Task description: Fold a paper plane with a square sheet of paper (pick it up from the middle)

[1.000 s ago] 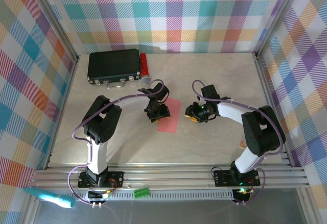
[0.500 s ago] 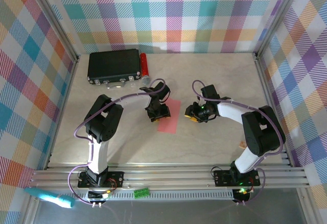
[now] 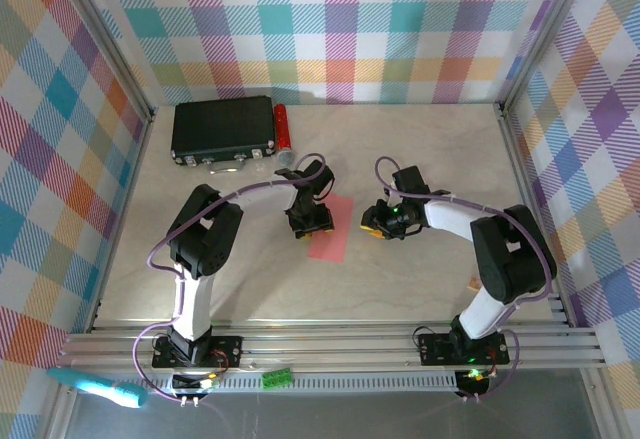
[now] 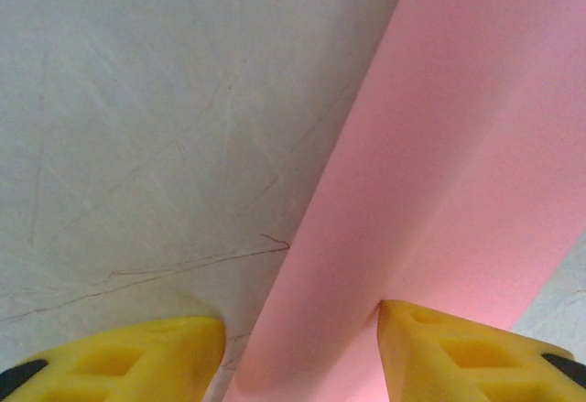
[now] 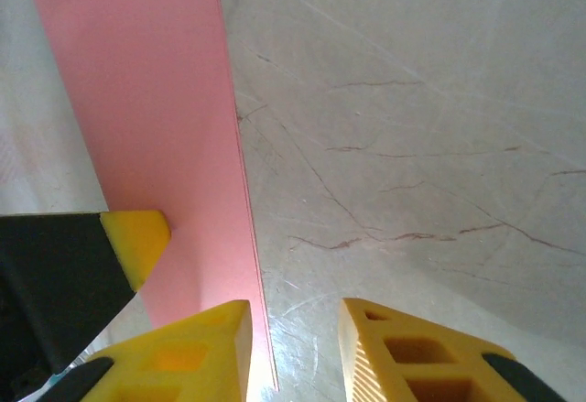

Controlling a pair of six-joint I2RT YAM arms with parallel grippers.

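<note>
The square sheet of paper point(image 3: 332, 229) lies folded into a narrow pink rectangle on the table between the two grippers. My left gripper point(image 3: 310, 221) is at its left edge. In the left wrist view the gripper point(image 4: 302, 358) is open, the paper point(image 4: 439, 164) runs between the yellow fingers, and the right fingertip point(image 4: 458, 352) rests on it. My right gripper point(image 3: 378, 222) is at the paper's right edge. In the right wrist view it point(image 5: 293, 352) is open with a narrow gap, and the paper's edge point(image 5: 156, 100) runs into that gap. The left gripper's fingertip point(image 5: 137, 235) shows there on the paper.
A black box point(image 3: 222, 127) stands at the back left with a small red cylinder point(image 3: 282, 127) beside it. Metal frame rails point(image 3: 330, 344) line the near edge, and checked walls close the sides. A teal brush point(image 3: 100, 387) lies outside the frame at the lower left.
The right gripper's jaws have drawn a little closer together. The left gripper and the paper have stayed where they were.
</note>
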